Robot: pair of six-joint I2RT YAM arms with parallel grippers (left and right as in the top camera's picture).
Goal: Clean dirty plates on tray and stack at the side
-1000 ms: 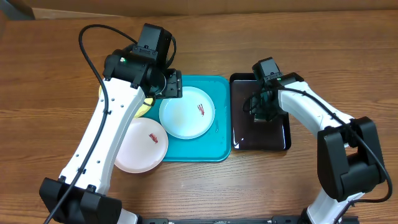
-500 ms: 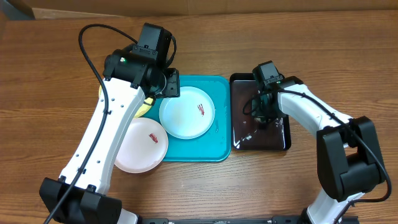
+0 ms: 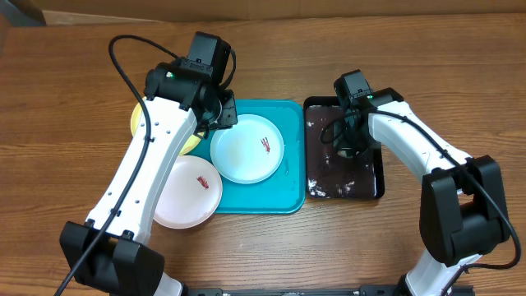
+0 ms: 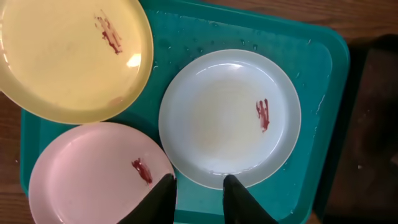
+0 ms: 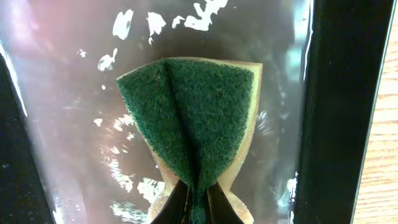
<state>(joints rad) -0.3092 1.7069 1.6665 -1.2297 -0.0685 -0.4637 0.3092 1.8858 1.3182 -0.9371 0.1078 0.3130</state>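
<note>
Overhead, nothing looks cleaned or stacked: white plate (image 3: 246, 148) on the tray (image 3: 292, 177), yellow plate (image 4: 68, 56) at ten o'clock, white plate (image 3: 187, 193) at seven, all smeared. The right gripper (image 5: 198, 194) has its jaws clamped on the sponge (image 5: 199, 112) over the black tray (image 3: 345, 185); the left gripper (image 4: 200, 196) hangs with jaws apart.

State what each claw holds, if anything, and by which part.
Right claw pinches the green sponge across its middle, creasing it. Left claw is open, holding nothing.
</note>
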